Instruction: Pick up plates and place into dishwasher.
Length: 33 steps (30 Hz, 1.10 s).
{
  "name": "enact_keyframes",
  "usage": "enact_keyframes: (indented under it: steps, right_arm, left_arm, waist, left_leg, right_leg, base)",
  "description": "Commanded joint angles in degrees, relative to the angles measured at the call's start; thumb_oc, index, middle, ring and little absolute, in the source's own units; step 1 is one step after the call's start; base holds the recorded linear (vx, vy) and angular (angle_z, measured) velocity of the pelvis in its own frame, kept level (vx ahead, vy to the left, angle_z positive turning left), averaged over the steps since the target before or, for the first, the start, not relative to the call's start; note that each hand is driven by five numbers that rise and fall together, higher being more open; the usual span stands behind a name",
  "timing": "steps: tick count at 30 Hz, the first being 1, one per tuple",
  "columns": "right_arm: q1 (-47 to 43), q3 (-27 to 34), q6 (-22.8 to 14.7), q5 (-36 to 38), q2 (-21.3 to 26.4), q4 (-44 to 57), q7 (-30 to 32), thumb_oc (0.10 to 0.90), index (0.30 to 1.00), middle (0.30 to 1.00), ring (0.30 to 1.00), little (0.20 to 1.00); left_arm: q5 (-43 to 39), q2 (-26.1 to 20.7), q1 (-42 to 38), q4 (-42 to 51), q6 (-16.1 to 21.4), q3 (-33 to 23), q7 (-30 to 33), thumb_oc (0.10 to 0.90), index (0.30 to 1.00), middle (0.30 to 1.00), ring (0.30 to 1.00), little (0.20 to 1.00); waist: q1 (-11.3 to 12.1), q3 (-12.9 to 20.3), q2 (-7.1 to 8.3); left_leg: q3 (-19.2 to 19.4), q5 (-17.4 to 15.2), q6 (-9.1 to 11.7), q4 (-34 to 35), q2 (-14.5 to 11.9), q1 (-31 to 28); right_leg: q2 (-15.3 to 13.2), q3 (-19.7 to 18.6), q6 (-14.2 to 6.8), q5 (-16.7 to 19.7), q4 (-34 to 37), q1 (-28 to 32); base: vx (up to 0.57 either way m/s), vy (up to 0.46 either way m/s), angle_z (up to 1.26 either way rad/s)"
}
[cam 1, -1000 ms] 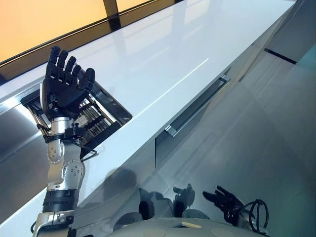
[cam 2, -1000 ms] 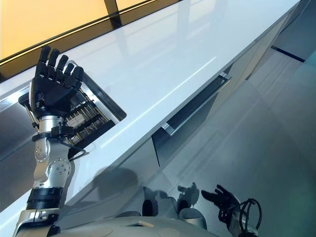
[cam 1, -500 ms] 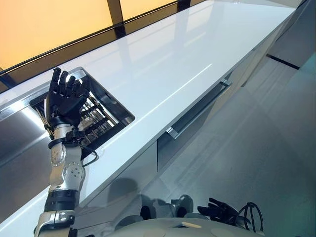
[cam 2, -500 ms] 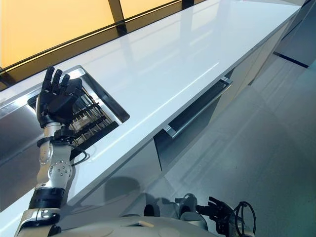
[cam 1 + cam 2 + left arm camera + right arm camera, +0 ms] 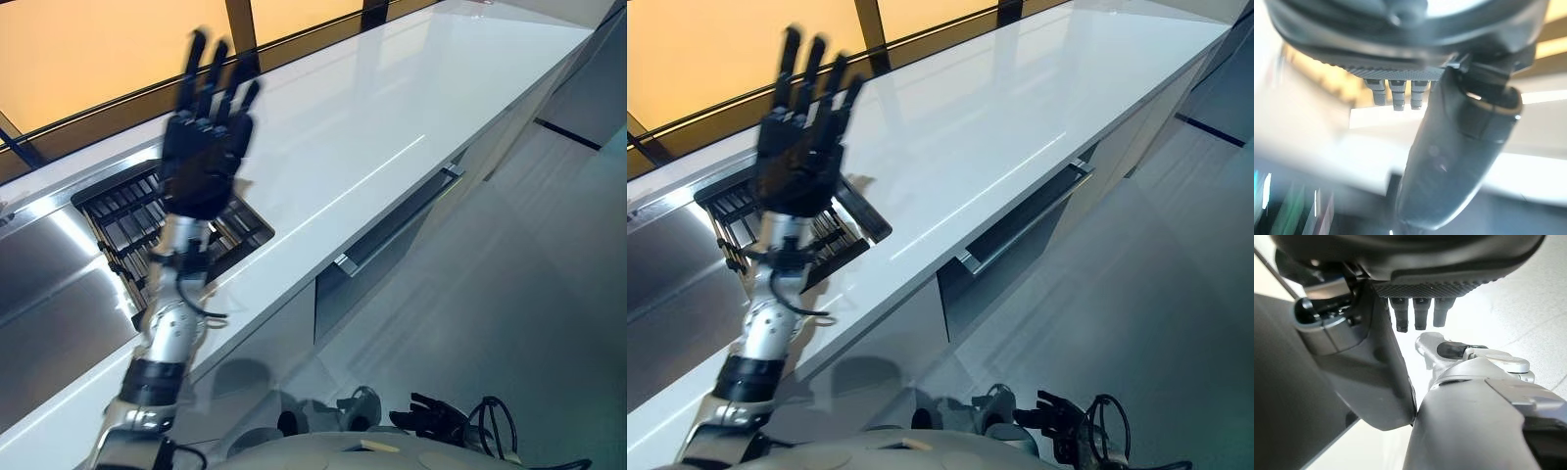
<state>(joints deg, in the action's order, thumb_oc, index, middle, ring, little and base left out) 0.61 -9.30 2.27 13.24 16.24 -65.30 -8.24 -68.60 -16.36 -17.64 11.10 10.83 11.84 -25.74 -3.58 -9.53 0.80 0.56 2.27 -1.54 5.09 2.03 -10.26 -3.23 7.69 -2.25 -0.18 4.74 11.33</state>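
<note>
the left hand is raised above the white tabletop, its fingers straight and spread, holding nothing. below it a dark dish rack sits in the steel sink set into the tabletop; i cannot tell whether any plate is in it. the dishwasher front under the tabletop is shut. the right hand hangs low near the floor, fingers loosely open.
</note>
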Motion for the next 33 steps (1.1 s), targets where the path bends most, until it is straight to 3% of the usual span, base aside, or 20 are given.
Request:
enact_keyframes:
  steps: [1, 6, 8, 9, 10, 13, 16, 20, 23, 25, 29, 33]
  right_arm:
    - [-3.4, -3.2, -1.3, -4.6, 0.4, -0.4, -0.8, 0.800, 0.900, 0.900, 0.900, 0.900]
    - [-4.1, -5.3, -1.1, -3.8, 0.1, 0.6, -0.1, 0.800, 0.900, 0.900, 0.900, 0.900]
    - [-4.0, -5.7, -0.8, -3.7, -0.5, 1.1, 0.3, 0.800, 0.900, 0.900, 0.900, 0.900]
    - [-3.8, -5.8, -0.9, -3.6, -0.9, 1.0, 0.5, 0.800, 0.900, 0.900, 0.900, 0.900]
    - [-3.7, -5.8, -1.2, -3.6, -1.3, 0.6, 0.6, 0.800, 0.900, 0.900, 0.900, 0.900]
    - [-3.3, -5.7, -2.0, -3.4, -2.1, 0.1, 0.8, 0.800, 0.900, 0.900, 0.900, 0.900]
    - [-2.9, -5.7, -2.3, -2.6, -2.8, 0.3, 1.7, 0.800, 0.900, 0.900, 0.900, 0.900]
    - [-1.8, -4.7, -2.7, -2.8, -2.7, 1.1, 2.3, 0.800, 0.900, 0.900, 0.900, 0.900]
    - [-0.4, -3.5, -2.6, -3.6, -2.4, 2.4, 2.1, 0.800, 0.900, 0.900, 0.900, 0.900]
    - [0.2, -2.8, -3.0, -3.8, -2.2, 2.5, 1.6, 0.800, 0.900, 0.900, 0.900, 0.900]
    - [1.3, -1.7, -4.1, -3.6, -2.0, 2.1, 0.1, 0.800, 0.900, 0.900, 0.900, 0.900]
    - [1.9, -1.3, -3.3, -3.7, -2.2, 2.3, -0.9, 0.800, 0.900, 0.900, 0.900, 0.900]
  left_arm:
    - [-2.1, 3.0, -8.7, 1.7, -4.1, 4.4, -4.2, 0.800, 0.900, 0.900, 0.900, 0.900]
    - [-11.8, 7.6, -7.9, -0.8, -14.8, 9.3, -7.8, 0.800, 0.900, 0.900, 0.900, 0.900]
    - [-21.4, 11.8, -6.1, -3.4, -23.8, 11.4, -5.6, 0.800, 0.900, 0.900, 0.900, 0.900]
    - [-23.9, 13.1, -5.4, -4.8, -25.9, 12.3, -5.4, 0.800, 0.900, 0.900, 0.900, 0.900]
    - [-28.5, 15.1, -4.4, -7.0, -31.2, 13.4, -5.4, 0.800, 0.900, 0.900, 0.900, 0.900]
    - [-40.4, 17.7, -2.2, -11.8, -41.8, 16.0, -1.2, 0.800, 0.900, 0.900, 0.900, 0.900]
    - [-44.4, 19.6, 0.5, -15.2, -46.5, 18.1, 3.2, 0.800, 0.900, 0.900, 0.900, 0.900]
    - [-44.4, 19.3, 2.9, -17.4, -45.1, 19.7, 6.9, 0.800, 0.900, 0.900, 0.900, 0.900]
    - [-43.1, 18.2, 5.1, -22.1, -41.0, 19.7, 11.7, 0.800, 0.900, 0.900, 0.900, 0.900]
    - [-35.7, 18.3, 6.6, -27.3, -41.2, 18.8, 9.0, 0.800, 0.900, 0.900, 0.900, 0.900]
    - [-14.2, 17.6, 9.6, -41.3, -36.8, 15.3, 1.4, 0.800, 0.900, 0.900, 0.900, 0.900]
    - [3.6, 14.4, 10.1, -54.2, -27.1, 9.6, 1.5, 0.800, 0.900, 0.900, 0.900, 0.900]
  waist:
    - [-1.8, 1.4, -0.98]
    - [-2.8, 1.5, -0.76]
    - [-3.3, 1.5, -0.51]
    - [-3.4, 1.5, -0.38]
    - [-3.6, 1.4, -0.13]
    - [-3.7, 1.3, 0.42]
    - [-3.9, 1.1, 1.06]
    - [-4.2, 1.0, 1.61]
    - [-4.5, 0.9, 2.04]
    - [-4.4, 0.9, 2.39]
    - [-4.0, 1.1, 3.22]
    - [-3.3, 1.4, 3.87]
  left_leg:
    - [4.3, -7.1, -1.9, -0.1, 2.0, -0.5]
    - [5.4, -7.2, -1.9, -0.1, 2.0, -0.5]
    - [6.1, -7.2, -1.9, -0.1, 2.0, -0.3]
    - [6.3, -7.2, -2.0, -0.1, 2.0, -0.3]
    - [6.6, -7.2, -2.0, -0.1, 1.9, -0.3]
    - [7.1, -7.5, -2.1, -0.1, 1.9, -0.3]
    - [7.5, -7.7, -2.2, -0.1, 1.8, -0.1]
    - [8.1, -7.9, -2.2, -0.1, 1.7, 0.2]
    - [8.7, -7.9, -2.2, -0.3, 1.4, 0.7]
    - [8.9, -7.9, -2.2, -0.3, 1.2, 0.9]
    - [9.2, -7.8, -2.1, -0.4, 0.8, 1.3]
    - [9.6, -7.8, -1.9, -0.7, 0.6, 1.2]
  right_leg:
    - [3.8, -2.1, -1.6, -3.2, -6.6, -4.8]
    - [4.1, -3.3, -1.5, -2.4, -5.7, -4.9]
    - [4.1, -4.0, -1.6, -2.1, -5.7, -5.2]
    - [4.1, -4.2, -1.6, -2.1, -5.8, -5.3]
    - [4.1, -4.6, -1.6, -2.1, -6.0, -5.4]
    - [4.1, -5.1, -1.6, -2.1, -6.4, -5.7]
    - [4.2, -5.5, -1.7, -1.9, -6.3, -5.9]
    - [4.6, -5.9, -1.8, -1.6, -5.9, -6.1]
    - [4.8, -6.2, -2.0, -1.5, -6.0, -6.6]
    - [5.0, -6.4, -2.1, -1.4, -5.9, -6.7]
    - [5.3, -6.4, -2.3, -1.1, -5.6, -6.9]
    - [5.4, -5.9, -2.3, -0.8, -5.0, -6.5]
  base:
    - [-0.01, -0.056, -0.22]
    - [0.00, -0.025, -0.21]
    - [0.00, -0.025, -0.19]
    - [0.00, -0.034, -0.18]
    - [0.00, -0.038, -0.16]
    - [0.00, -0.041, -0.09]
    - [-0.02, -0.043, -0.04]
    - [-0.01, -0.017, -0.07]
    - [-0.02, -0.018, -0.14]
    - [-0.03, -0.040, -0.10]
    - [-0.02, -0.061, -0.03]
    - [0.00, -0.052, -0.07]
